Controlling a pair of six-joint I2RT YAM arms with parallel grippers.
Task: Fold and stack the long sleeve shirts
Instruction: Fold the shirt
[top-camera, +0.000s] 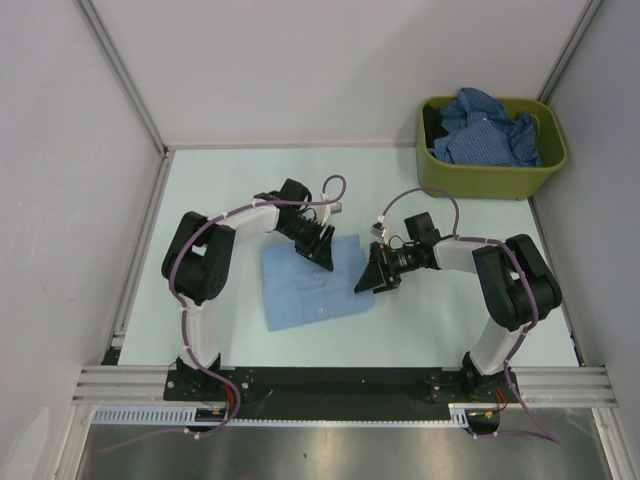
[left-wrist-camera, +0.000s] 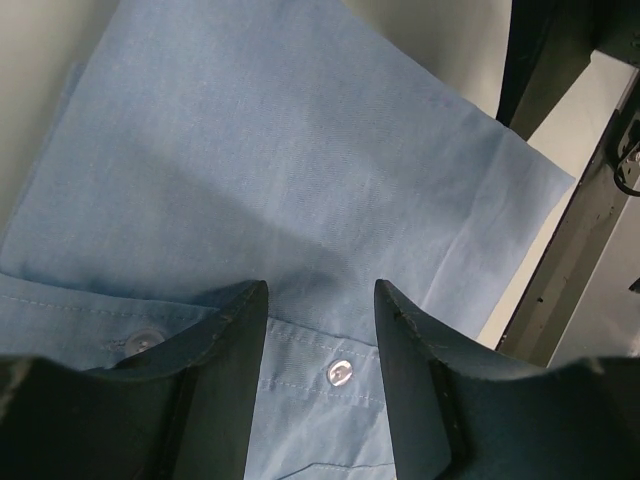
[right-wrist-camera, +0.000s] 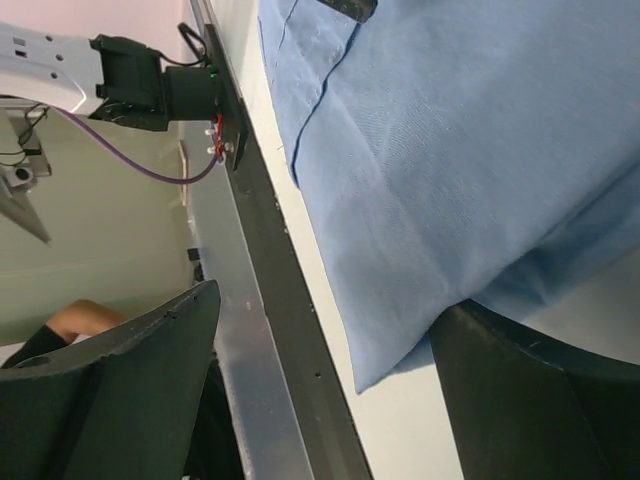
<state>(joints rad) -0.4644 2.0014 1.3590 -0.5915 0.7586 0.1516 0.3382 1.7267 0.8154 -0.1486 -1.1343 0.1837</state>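
Both claws stand open at the light blue shirt (top-camera: 300, 290).
The left claw (left-wrist-camera: 320, 290) is half spread over its buttons (left-wrist-camera: 340, 372); the right claw (right-wrist-camera: 330, 300) is wide at its edge, gripping nothing.

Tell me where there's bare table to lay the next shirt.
Bare table: the far strip between the blue shirt and the back wall, left of the bin, and a narrower strip on its near side. Crowded middle: the left gripper sits over the shirt and the right gripper at its edge.
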